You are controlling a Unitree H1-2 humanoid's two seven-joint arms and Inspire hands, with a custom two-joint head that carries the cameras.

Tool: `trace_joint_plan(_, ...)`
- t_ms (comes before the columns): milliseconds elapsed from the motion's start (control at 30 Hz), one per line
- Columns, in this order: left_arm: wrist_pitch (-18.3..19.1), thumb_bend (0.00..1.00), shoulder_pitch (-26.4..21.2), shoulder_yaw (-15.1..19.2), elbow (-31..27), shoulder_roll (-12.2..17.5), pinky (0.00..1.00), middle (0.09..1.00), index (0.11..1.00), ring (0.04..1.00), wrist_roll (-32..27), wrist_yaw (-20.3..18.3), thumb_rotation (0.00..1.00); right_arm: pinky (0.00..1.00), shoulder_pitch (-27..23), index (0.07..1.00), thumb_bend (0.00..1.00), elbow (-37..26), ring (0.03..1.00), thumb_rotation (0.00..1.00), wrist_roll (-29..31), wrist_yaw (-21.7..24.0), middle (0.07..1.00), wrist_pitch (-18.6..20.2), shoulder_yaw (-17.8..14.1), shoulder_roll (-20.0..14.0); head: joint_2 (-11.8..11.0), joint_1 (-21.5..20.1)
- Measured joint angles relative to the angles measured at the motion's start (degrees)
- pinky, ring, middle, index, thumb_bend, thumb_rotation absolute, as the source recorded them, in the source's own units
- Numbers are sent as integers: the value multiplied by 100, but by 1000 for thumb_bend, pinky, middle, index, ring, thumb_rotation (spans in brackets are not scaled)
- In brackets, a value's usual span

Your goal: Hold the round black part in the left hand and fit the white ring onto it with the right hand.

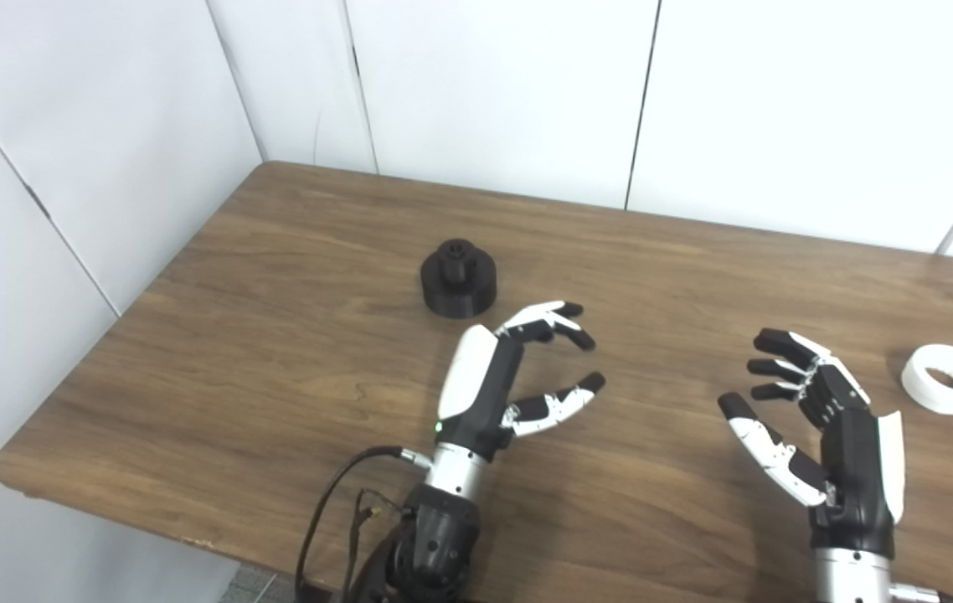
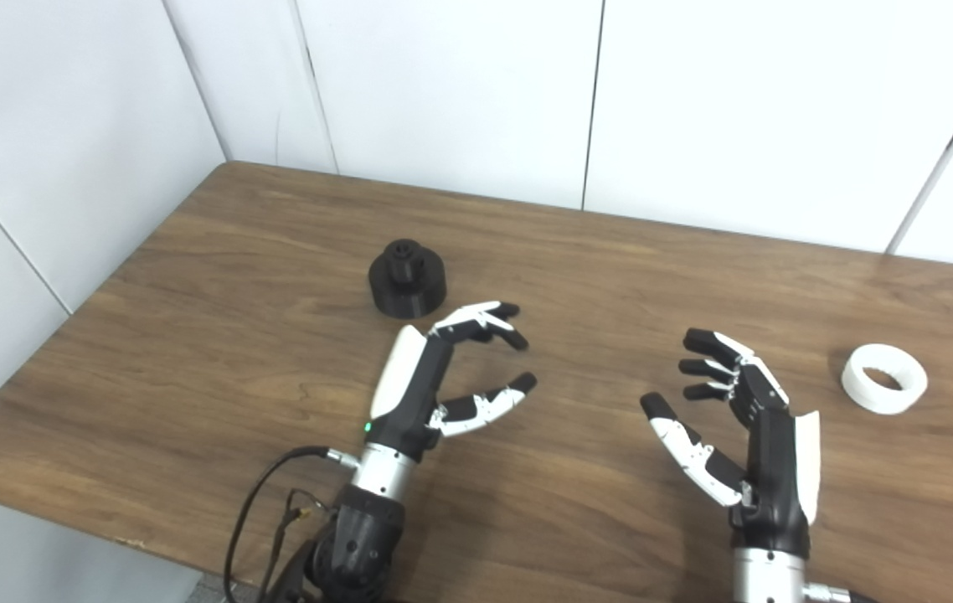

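Black and untouched, the round part (image 1: 458,279) and the white ring (image 1: 945,378) were seen on the counter (image 1: 275,352), neither grasped, the left hand (image 1: 510,377) and right hand (image 1: 820,427) empty with fingers spread.

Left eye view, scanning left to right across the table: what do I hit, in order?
Black part → left hand → right hand → white ring. Both hands are open and hold nothing.
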Motion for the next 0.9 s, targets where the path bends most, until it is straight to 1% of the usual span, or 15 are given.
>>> trace_joint_plan(33, 38, 590, -14, 17, -34, 68, 707, 787, 739, 784, 89, -4, 298, 534, 0, 713, 663, -4, 656, 326, 0, -2, 724, 3, 0, 1, 17, 0)
trace_joint_plan(100, 138, 630, -122, 187, -103, 365, 684, 788, 745, 778, 304, 3, 322, 539, -1, 715, 661, -7, 658, 323, 2, -11, 724, 4, -4, 0, 0, 18)
trace_joint_plan(133, 199, 645, -165, 260, -122, 455, 678, 792, 751, 780, 375, 15, 338, 541, -1, 717, 656, -7, 659, 321, 7, -10, 725, 4, -10, -3, -9, 35)
trace_joint_plan(200, 353, 669, -273, 415, -133, 635, 690, 811, 770, 799, 439, 72, 353, 542, 0, 719, 650, -4, 658, 322, 7, -12, 724, 2, -32, -8, -17, 44)
trace_joint_plan(300, 441, 698, -331, 442, -140, 692, 727, 848, 811, 838, 541, 103, 369, 540, -7, 717, 654, 12, 656, 321, 7, -12, 720, -9, -39, -22, -26, 44)
trace_joint_plan(400, 628, 725, -341, 445, -158, 687, 737, 877, 841, 860, 590, 66, 408, 546, -24, 716, 659, 25, 662, 327, 8, -18, 720, -32, -26, -20, -44, 44)
trace_joint_plan(467, 734, 732, -369, 480, -175, 718, 740, 890, 852, 868, 594, 47, 394, 546, -26, 717, 659, 25, 664, 325, 9, -18, 723, -61, -24, -21, -44, 44)
trace_joint_plan(533, 828, 743, -419, 548, -210, 787, 765, 912, 870, 891, 588, 14, 405, 540, -27, 716, 664, 25, 664, 332, 19, -20, 724, -85, -24, -20, -44, 44)
trace_joint_plan(700, 981, 754, -612, 661, -296, 973, 797, 934, 894, 918, 583, 2, 411, 545, -29, 716, 665, 31, 664, 338, 20, -19, 723, -87, -35, -27, -53, 70)
trace_joint_plan(900, 1080, 750, -696, 691, -293, 1068, 834, 945, 906, 941, 561, -9, 403, 543, -29, 715, 668, 29, 662, 338, 27, -15, 722, -97, -32, -28, -26, 79)
